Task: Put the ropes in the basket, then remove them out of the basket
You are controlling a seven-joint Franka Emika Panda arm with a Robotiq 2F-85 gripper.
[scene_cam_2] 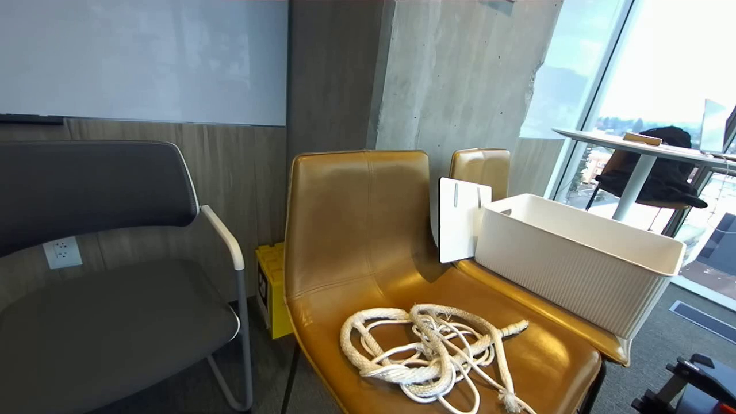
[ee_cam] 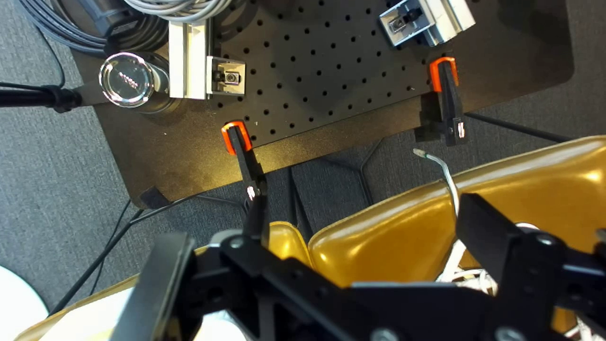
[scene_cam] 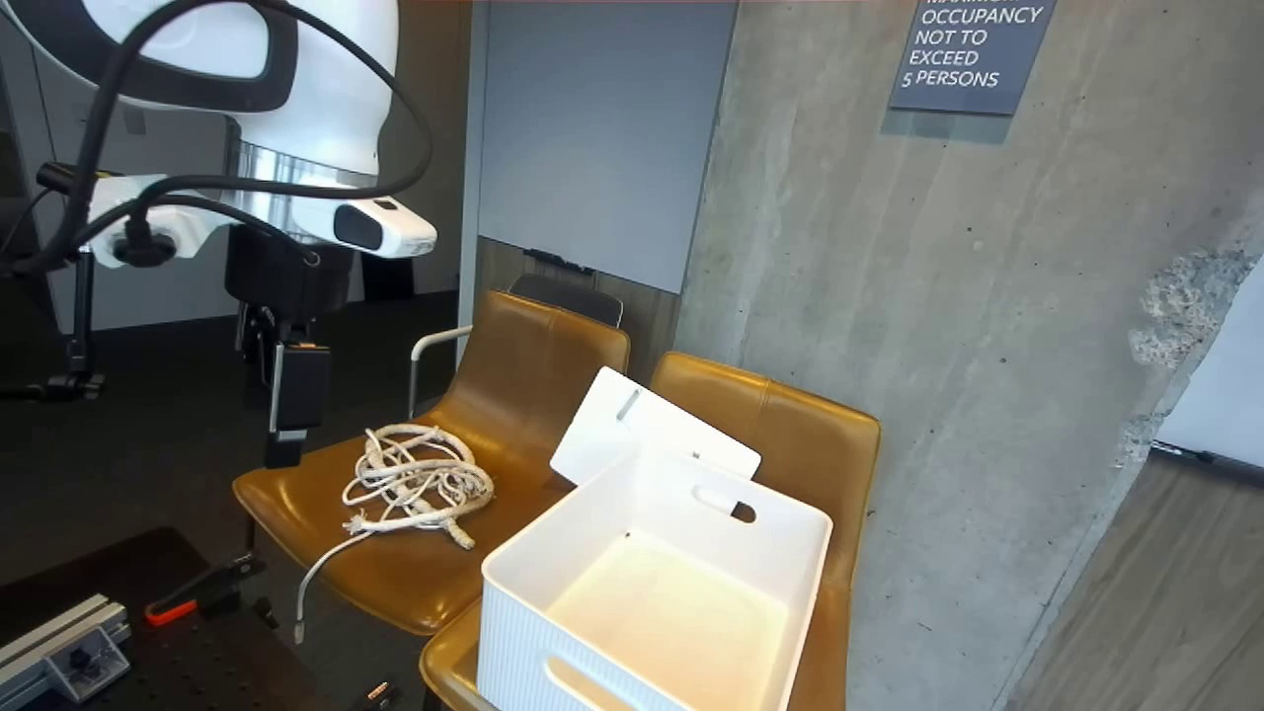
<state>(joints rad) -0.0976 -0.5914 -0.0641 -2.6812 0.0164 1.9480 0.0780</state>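
The white ropes lie in a loose tangle on the tan chair seat in both exterior views (scene_cam: 420,484) (scene_cam_2: 402,374), with one thin end hanging over the seat's edge. Part of them shows in the wrist view (ee_cam: 452,260), partly hidden behind a finger. The white basket stands on the neighbouring tan chair in both exterior views (scene_cam: 528,632) (scene_cam_2: 563,270); its inside looks empty in an exterior view. My gripper (scene_cam: 286,444) points down in the air beside the rope chair. In the wrist view, its fingers (ee_cam: 326,232) are wide apart with nothing between them.
A white panel (scene_cam: 642,420) leans behind the basket against the chair back. A dark perforated table (ee_cam: 312,71) with orange-tipped clamps (ee_cam: 445,94), metal brackets and coiled cables faces the chairs. A grey chair (scene_cam_2: 126,322) stands beside the rope chair (scene_cam_2: 356,230).
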